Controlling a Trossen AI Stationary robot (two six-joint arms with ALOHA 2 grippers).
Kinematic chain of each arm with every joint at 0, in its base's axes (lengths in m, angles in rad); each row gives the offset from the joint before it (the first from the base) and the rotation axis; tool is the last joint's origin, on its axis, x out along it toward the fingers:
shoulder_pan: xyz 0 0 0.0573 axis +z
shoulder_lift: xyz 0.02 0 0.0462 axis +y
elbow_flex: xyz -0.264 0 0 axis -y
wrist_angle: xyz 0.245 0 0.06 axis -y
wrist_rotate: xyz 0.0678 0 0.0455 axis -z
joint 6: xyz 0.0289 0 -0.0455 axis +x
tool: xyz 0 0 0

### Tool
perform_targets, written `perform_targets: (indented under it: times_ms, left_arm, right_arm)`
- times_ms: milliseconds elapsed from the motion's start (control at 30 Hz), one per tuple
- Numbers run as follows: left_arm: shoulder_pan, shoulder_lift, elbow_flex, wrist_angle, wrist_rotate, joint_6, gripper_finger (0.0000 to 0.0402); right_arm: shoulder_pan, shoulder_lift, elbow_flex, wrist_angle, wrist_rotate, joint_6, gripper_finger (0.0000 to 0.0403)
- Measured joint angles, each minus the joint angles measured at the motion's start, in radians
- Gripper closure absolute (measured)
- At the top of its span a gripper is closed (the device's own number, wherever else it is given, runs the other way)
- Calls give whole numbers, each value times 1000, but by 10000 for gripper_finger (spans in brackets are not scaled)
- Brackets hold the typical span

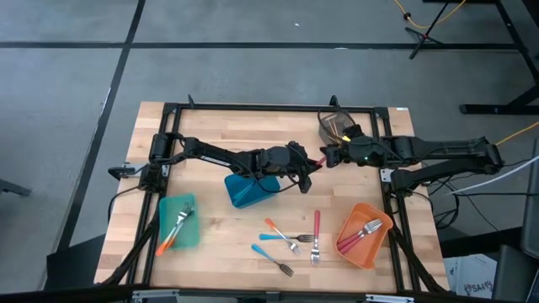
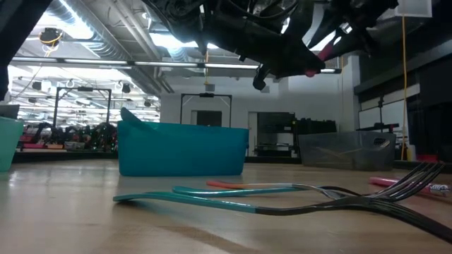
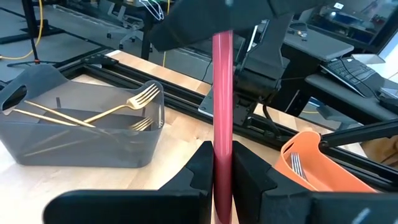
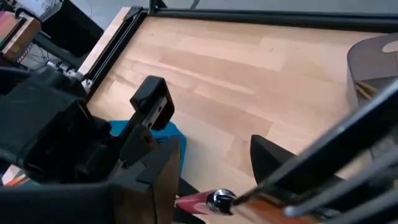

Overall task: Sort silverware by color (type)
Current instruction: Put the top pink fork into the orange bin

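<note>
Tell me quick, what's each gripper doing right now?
Left gripper: shut on the red fork, held above the table.
Right gripper: open, fingers either side of the same fork's other end, not yet gripping.

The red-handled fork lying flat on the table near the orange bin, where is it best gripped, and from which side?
Probably best: grip the red-handled fork on its straight handle, toward the end away from the tines, coming straight down from above with the claw closing across its width. It lies flat, and another fork crowds its tine end.
</note>
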Motion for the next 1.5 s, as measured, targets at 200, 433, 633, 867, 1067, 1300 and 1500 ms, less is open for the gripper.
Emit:
perform_targets:
  times_ms: [200, 433, 633, 867, 1067, 1300, 1500]
  left_arm:
    - [0, 0, 0, 2, -6, 1, 373]
    - [0, 0, 0, 2, -3, 4, 373]
    - [0, 0, 0, 3, 1, -2, 370]
    - [0, 0, 0, 1, -6, -2, 345]
    - [-1, 0, 0, -5, 12, -8, 323]
    - [7, 0, 0, -46, 181, 1, 315]
    - [22, 0, -1, -101, 263, -1, 319]
  right_arm:
    - [0, 0, 0, -1, 5, -21, 276]
    - [0, 0, 0, 19, -5, -21, 352]
    - [0, 0, 0, 43, -11, -59, 372]
    - [-1, 0, 0, 40, -17, -52, 386]
    - [-2, 0, 0, 11, -61, -44, 395]
    - [0, -18, -1, -131, -254, 91, 397]
    - [9, -28, -1, -255, -459, 241, 393]
